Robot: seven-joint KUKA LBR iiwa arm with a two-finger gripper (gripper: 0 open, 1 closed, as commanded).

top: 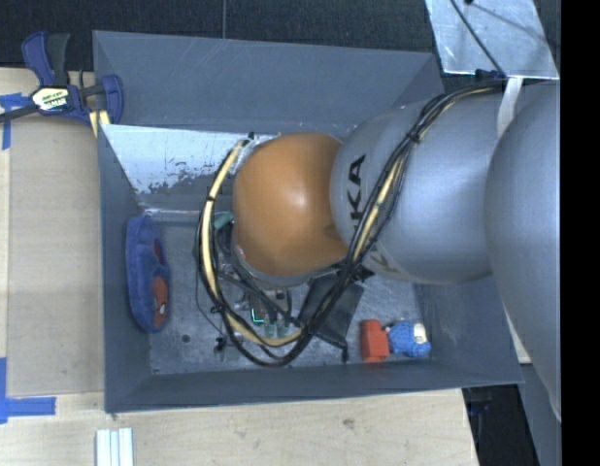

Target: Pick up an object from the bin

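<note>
just left of the wrist (285,207) lies a blue thing (142,260).

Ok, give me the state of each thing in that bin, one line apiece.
Long blue soft object with an orange patch: lying lengthwise by the bin's left wall, clear of the arm.
Small orange-red block: resting on the floor near the view's lower right corner, not held.
Small blue rounded piece: resting right beside the block, not held.
Arm's orange wrist cover: down over the bin's middle.
</note>
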